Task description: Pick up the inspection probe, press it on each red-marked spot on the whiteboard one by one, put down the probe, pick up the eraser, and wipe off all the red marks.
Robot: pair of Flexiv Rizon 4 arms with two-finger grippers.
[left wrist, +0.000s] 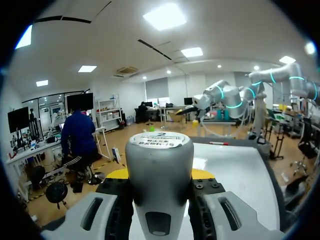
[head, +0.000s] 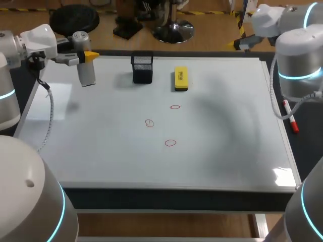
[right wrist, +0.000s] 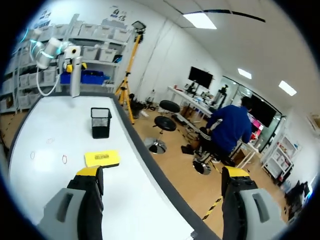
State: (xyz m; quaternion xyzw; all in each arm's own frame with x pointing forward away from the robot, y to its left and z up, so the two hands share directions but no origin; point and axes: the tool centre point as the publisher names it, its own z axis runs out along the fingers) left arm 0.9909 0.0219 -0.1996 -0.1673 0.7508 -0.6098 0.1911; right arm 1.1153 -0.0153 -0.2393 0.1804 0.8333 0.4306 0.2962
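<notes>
The inspection probe (head: 86,65), a grey cylinder with a round cap, stands upright over the whiteboard's (head: 227,131) far left corner. My left gripper (head: 88,56) is shut on it; in the left wrist view the probe (left wrist: 159,170) fills the space between the yellow tips of the left gripper (left wrist: 160,176). Three red circles (head: 175,107) (head: 149,122) (head: 170,143) are drawn near the board's middle. The yellow eraser (head: 180,78) lies flat at the far middle. My right gripper (head: 242,44) hangs open and empty beyond the far right corner; the right wrist view shows the right gripper (right wrist: 162,172) wide open, with the eraser (right wrist: 102,158) ahead of it.
A black mesh pen holder (head: 143,68) stands just left of the eraser, between it and the probe. A red marker (head: 289,117) lies off the board's right edge. The board has a raised frame all round.
</notes>
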